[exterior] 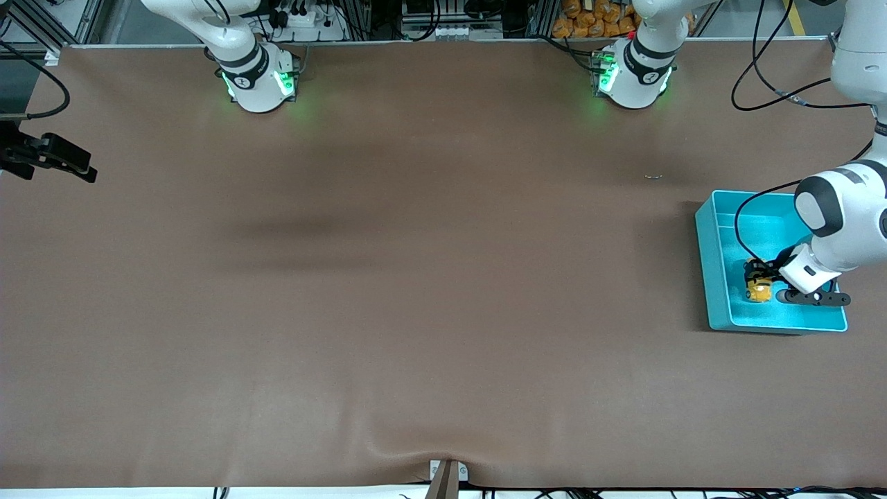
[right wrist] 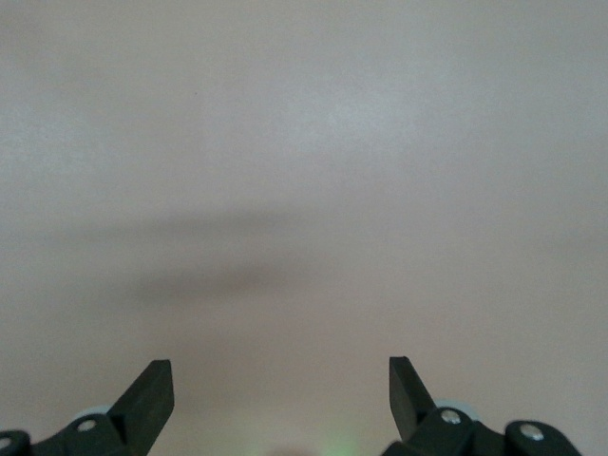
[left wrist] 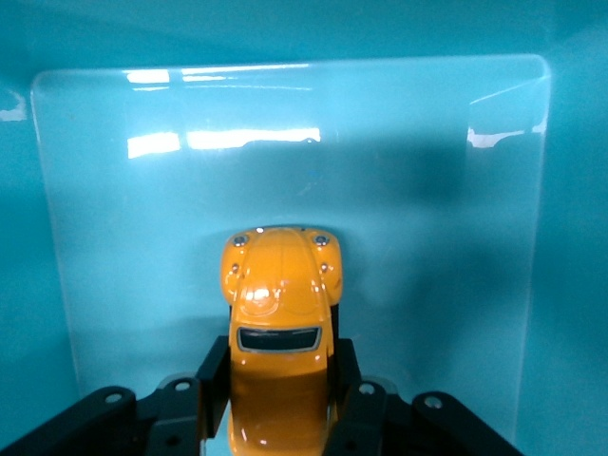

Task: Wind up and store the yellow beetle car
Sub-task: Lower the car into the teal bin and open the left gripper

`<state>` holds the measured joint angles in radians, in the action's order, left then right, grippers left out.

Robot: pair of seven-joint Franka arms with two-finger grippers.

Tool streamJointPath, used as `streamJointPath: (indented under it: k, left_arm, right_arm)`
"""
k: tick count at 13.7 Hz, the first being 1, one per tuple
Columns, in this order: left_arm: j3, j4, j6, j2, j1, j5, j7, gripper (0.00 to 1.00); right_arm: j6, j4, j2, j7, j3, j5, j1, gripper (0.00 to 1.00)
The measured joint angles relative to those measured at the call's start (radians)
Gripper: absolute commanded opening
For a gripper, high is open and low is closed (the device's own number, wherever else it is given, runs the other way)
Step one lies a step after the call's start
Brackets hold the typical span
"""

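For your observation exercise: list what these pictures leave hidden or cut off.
- Tiny glossy yellow beetle car: rear cut off by the left wrist view's edge; wheels hidden by the left gripper fingers.
- Teal plastic bin: partly hidden by the left arm, front view.
- Right gripper: cut off by the front view's edge.

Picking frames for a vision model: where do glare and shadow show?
Left wrist view: white glare streaks on the teal bin floor, a highlight on the yellow beetle car. Front view: soft shadow bands across the table. Right wrist view: a faint shadow on bare table.
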<state>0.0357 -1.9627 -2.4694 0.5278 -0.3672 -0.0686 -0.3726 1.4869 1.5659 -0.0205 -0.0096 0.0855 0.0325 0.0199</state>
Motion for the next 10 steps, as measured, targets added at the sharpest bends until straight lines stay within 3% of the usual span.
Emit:
streamJointPath:
  k: [1,2,10]
  left_arm:
    - [0.000,0.000,0.000,0.001,0.000,0.000,0.000,0.84]
    - [0.000,0.000,0.000,0.002,0.000,0.000,0.000,1.00]
    - [0.001,0.005,-0.002,0.002,0.000,0.000,0.000,1.00]
  right_arm:
    - [0.000,0.000,0.000,0.000,0.000,0.000,-0.004,1.00]
    - [0.000,0.000,0.000,-0.001,0.000,0.000,-0.007,1.00]
    - [0.000,0.000,0.000,-0.001,0.000,0.001,-0.017,1.00]
